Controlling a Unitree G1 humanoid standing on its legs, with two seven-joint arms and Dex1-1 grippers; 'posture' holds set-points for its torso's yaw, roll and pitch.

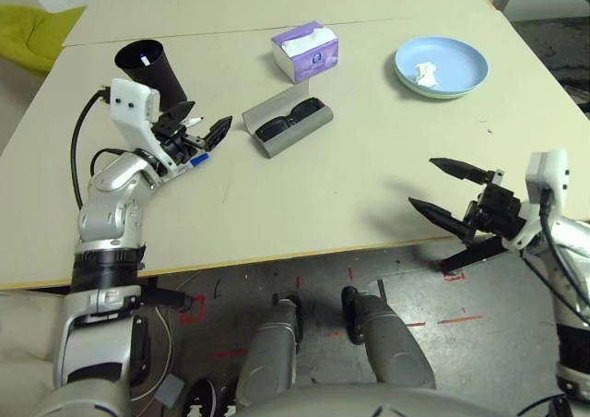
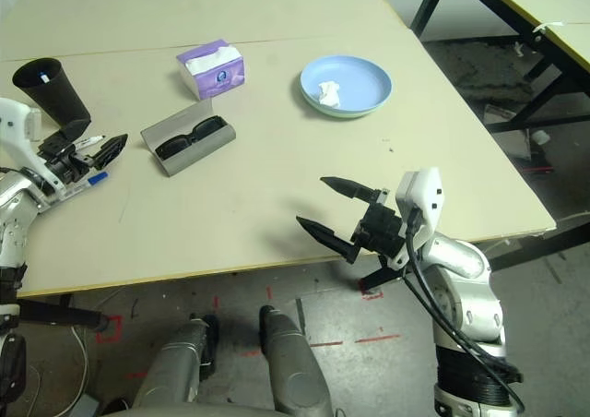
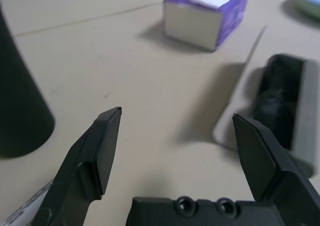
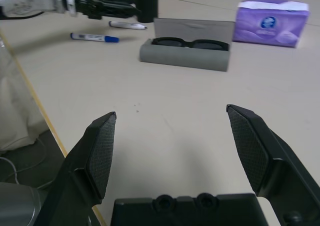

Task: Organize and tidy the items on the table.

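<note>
- Black cup (image 1: 160, 78), upper left of the frame: it looked light and stiff, easy to tip, best taken by its wall.
- Two markers beside the left gripper (image 3: 177, 111): the blue-capped marker (image 4: 95, 37) and the black-capped marker (image 4: 128, 25) seemed light, slick and apt to roll; a pinch at mid-barrel would have suited.
- Left arm: it reached up from the lower left, jaws apart and empty, aimed toward the upper right.
- Grey glasses case (image 1: 297, 134), upper centre, lid up, sunglasses (image 1: 289, 117) inside: probably firm outside, the frames fragile; a hold across the body was safest.
- Blue plate (image 1: 461, 59) on the green plate (image 1: 433, 93), upper right: rigid, perhaps slippery, to be gripped at the rim; the tissue (image 1: 426, 74) on top looked soft and nearly weightless.
- Right arm: it came in from the right edge over the desk (image 1: 350, 186), jaws wide apart, empty, pointing left.
</note>
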